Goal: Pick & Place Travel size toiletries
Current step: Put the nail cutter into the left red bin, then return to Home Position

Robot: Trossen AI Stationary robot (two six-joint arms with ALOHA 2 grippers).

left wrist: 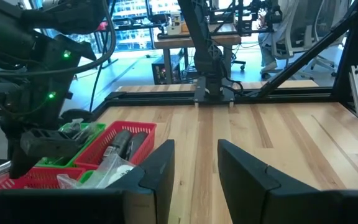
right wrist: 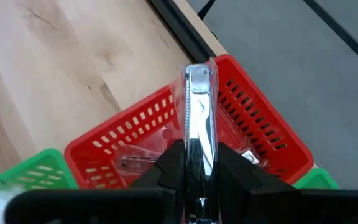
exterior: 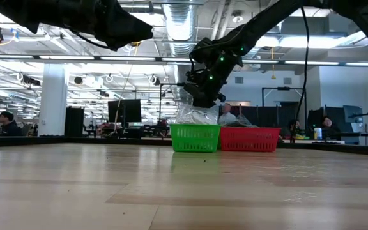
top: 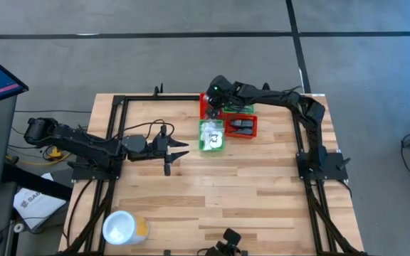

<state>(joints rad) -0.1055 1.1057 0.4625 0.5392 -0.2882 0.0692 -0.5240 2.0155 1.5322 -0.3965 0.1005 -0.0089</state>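
Observation:
My right gripper is shut on a shiny metal nail clipper and hovers over the red bin at the far middle of the table. In the high view it is above the cluster of bins. A green bin holds white wrapped packets, and a red bin holds small dark bottles. My left gripper waits open left of the bins, above the table and touching nothing; its fingers stand apart. My right gripper pinches the metal nail clipper between its two fingers at its near end, coming from above and pointing down. The nail clipper is in a clear wrapper and sticks out past the fingertips. It is lifted clear above the red bin.
Red and green bins stand side by side near the table's far edge, with clear wrapped packets heaped above the green rim. A white round tub with an orange side lies at the near left corner. Bare wood spans the table's middle and near right.

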